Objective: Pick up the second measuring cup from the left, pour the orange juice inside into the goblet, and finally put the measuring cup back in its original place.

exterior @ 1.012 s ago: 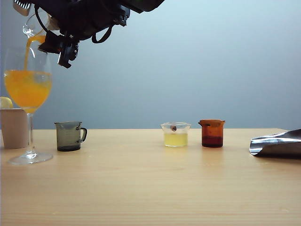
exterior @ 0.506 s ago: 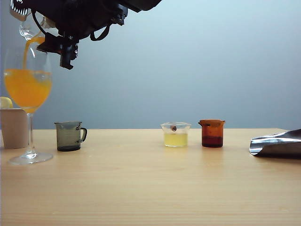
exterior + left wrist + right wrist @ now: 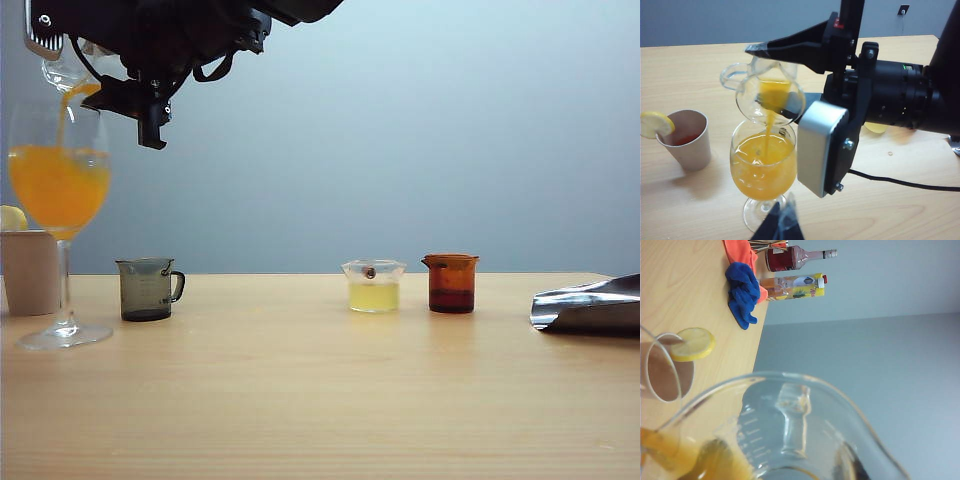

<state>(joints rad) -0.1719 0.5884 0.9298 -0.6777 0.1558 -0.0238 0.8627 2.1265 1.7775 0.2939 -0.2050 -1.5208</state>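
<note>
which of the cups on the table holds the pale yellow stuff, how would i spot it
Start at the tall goblet of orange juice at the left end of the table and go right along the row, past the smoky grey handled cup. The next one, a low clear cup, holds pale yellow liquid. A dark dot under its rim separates it from the amber cup beside it.

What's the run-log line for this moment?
phase: pouring | right gripper: holds measuring cup tipped over goblet | orange juice: streaming in | left gripper: idle near goblet
</note>
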